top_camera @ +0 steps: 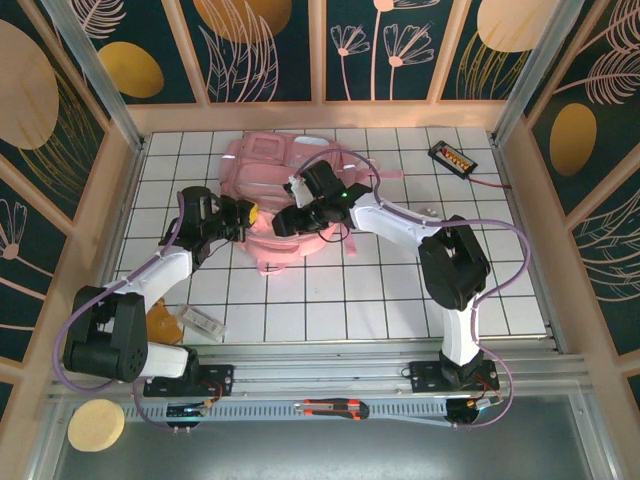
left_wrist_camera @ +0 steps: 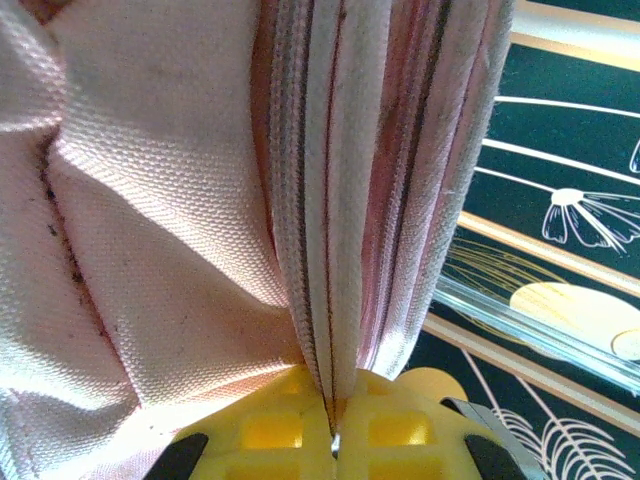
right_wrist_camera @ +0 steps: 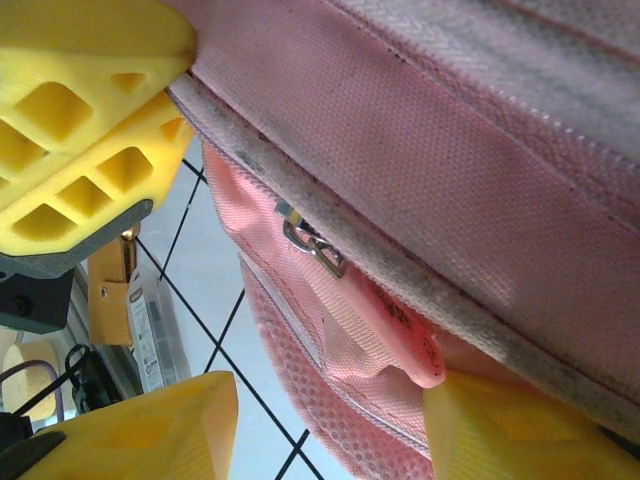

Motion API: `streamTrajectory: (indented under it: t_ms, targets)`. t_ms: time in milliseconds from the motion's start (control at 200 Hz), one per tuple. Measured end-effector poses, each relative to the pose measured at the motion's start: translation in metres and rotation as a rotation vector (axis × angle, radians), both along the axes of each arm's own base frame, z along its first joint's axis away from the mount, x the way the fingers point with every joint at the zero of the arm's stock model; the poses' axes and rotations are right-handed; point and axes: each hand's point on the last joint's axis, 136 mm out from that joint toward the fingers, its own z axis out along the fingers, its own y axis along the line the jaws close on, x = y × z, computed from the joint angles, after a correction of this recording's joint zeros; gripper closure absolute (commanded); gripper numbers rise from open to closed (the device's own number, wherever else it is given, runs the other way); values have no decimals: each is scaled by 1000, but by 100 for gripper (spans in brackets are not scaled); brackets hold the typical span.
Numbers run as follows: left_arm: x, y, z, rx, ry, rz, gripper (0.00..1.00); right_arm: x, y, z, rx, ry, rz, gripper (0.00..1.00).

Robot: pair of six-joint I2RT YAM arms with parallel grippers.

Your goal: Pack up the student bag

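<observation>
A cutter (top_camera: pixel 335 408) lies on the rail at the near edge, with a clear packet (top_camera: pixel 207 322) just beyond it on the gridded table (top_camera: pixel 400 300), beside the left arm's base. Mid-table, both arms meet at the near rim of the pink bag (top_camera: pixel 270 165), which lies flat toward the far side of the table.

The left gripper (left_wrist_camera: pixel 335 440) is clamped tight on the bag's zip edge (left_wrist_camera: pixel 330 200), its yellow fingers pressed together with the tape pinched between them. The right gripper (right_wrist_camera: pixel 330 440) stands just beside it with its fingers parted and gripping nothing. The metal zip slider (right_wrist_camera: pixel 315 250) and its pink tab (right_wrist_camera: pixel 395 335) hang between them, and the tab's tip is touching or nearly touching one finger.

The step appears to be opening the zip so the bag can be filled. To do it well, the right fingers should close squarely on the tab, not on the mesh below it. The pull should then run along the zip line while the left grip holds the edge taut and low. A skewed pull could drag the whole bag or slip off the tab.

A black device (top_camera: pixel 452 157) sits at the far right corner, well apart.
</observation>
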Motion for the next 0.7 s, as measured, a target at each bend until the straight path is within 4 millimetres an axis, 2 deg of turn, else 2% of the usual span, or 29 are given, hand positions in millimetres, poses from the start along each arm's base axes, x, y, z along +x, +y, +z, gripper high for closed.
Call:
streamTrajectory:
  t_ms: [355,465,525,701]
  targets:
    - [0,-4,1,5,-2,6,100,7,-3,-2,-24,-35,-17,71]
    - [0,-5,2,6,-4,6,100,9,-5,-3,-35,-45,-25,86]
    - [1,-5,2,7,-6,8,100,10,-6,-4,-43,-48,-32,100]
    - [2,-6,4,10,-12,9,100,13,-9,-6,-61,-64,-44,100]
